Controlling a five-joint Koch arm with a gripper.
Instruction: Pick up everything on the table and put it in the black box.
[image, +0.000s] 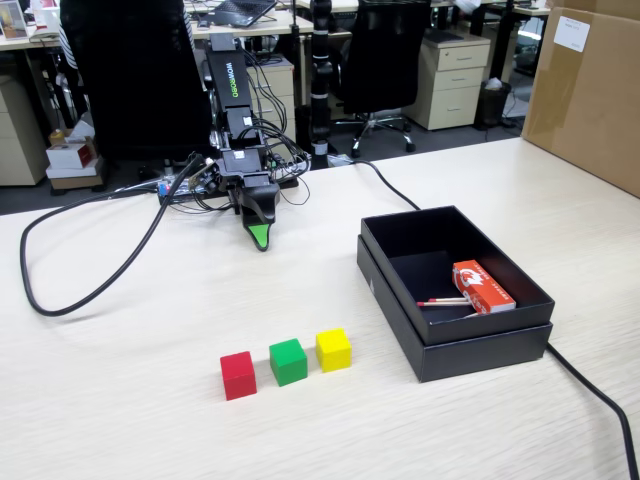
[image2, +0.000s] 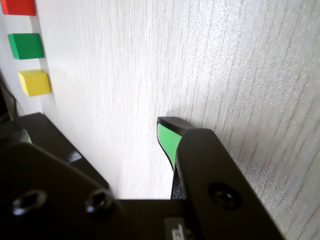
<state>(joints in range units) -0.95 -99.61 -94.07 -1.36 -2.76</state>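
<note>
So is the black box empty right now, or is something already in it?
Not empty. The black box holds an orange-red packet and a thin stick; the red, green and yellow cubes sit outside on the table.

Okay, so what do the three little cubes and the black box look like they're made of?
The red cube, green cube and yellow cube look like painted wood or hard plastic: flat even colour, crisp edges, dull sheen. The black box looks like matte cardboard: thin straight walls, no gloss, sitting in its matching lid.
</note>
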